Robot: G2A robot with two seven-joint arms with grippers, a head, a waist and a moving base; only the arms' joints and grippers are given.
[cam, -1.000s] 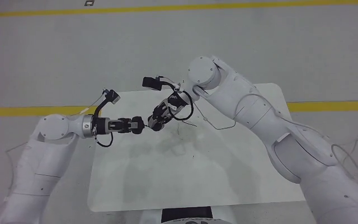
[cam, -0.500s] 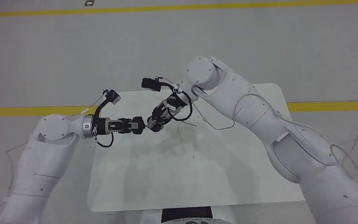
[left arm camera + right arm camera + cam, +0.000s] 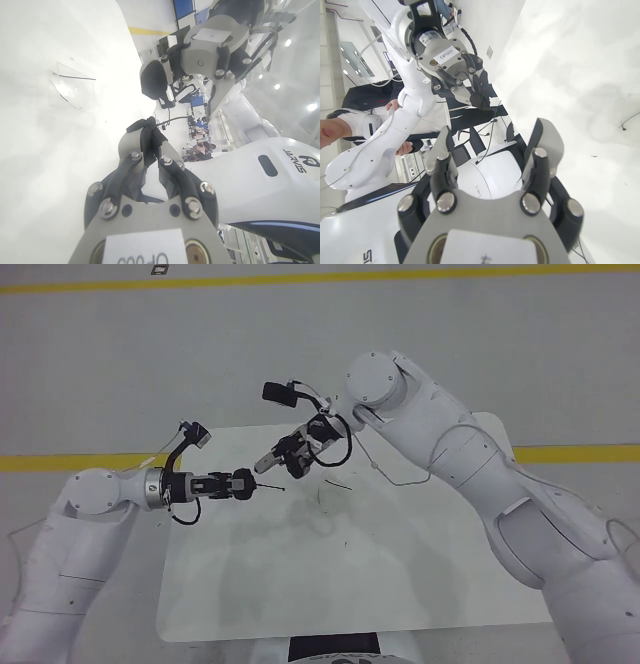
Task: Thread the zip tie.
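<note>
The zip tie is featherlight, thin and springy. It is slick plastic that flexes easily, so I judge it best pinched close to its free tip for aiming. My left gripper is clamped on one end, holding the strand out above the worktop. My right gripper is spread wide and empty. Half a second ago it sat nose to nose with the left one; now it has backed away.
</note>
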